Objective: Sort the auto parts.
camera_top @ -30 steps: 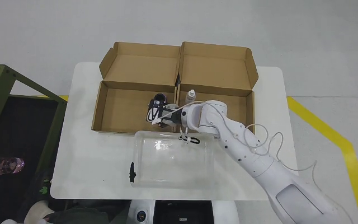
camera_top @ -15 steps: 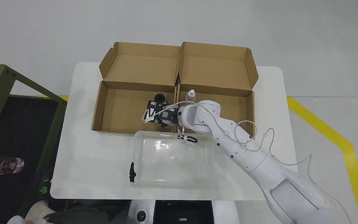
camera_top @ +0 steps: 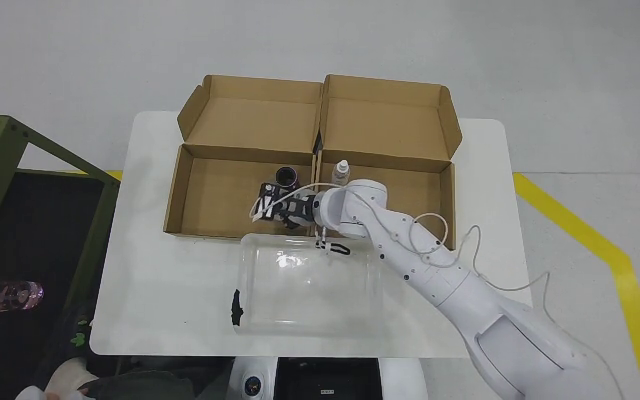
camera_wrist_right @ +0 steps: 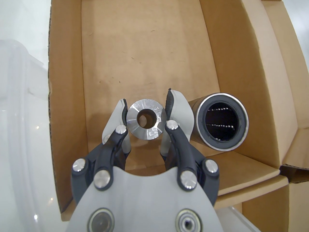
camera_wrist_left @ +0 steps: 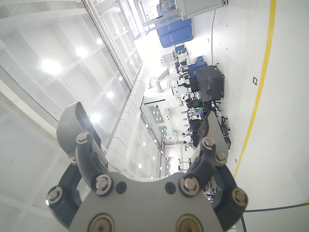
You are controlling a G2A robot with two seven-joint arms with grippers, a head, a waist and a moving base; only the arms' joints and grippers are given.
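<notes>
- Right gripper [camera_wrist_right: 146, 101] is sitting low inside the left cardboard box [camera_wrist_right: 149, 37], near its right end wall.
- Its jaws are pinching a steel bushing [camera_wrist_right: 155, 127] from both sides. The gap is narrow, the pads are touching the part, and the bore is facing the wrist camera.
- I can't tell whether the bushing is resting on the box floor or hanging just above it.
- A linear bearing [camera_wrist_right: 222, 144] is standing on its end in the same box, just beside one gripper finger, with ball rows showing inside its bore.
- Left gripper [camera_wrist_left: 143, 115] is pointing up at the hall ceiling, with its jaws standing wide apart and gripping nothing.
- In the top view, the right arm is crossing from the near right over the clear plastic tray [camera_top: 300, 290] and into the left box.
- The right cardboard box [camera_top: 390, 135] is standing touching the left one, both with lids folded back, and a small white bottle [camera_top: 342, 170] is sitting upright in it near the shared wall.
- A small black clip [camera_top: 337, 248] is lying at the far edge of the tray, and a black piece [camera_top: 237, 307] is sitting at the tray's near-left rim.
- Everything is sitting on the white table [camera_top: 150, 250].
</notes>
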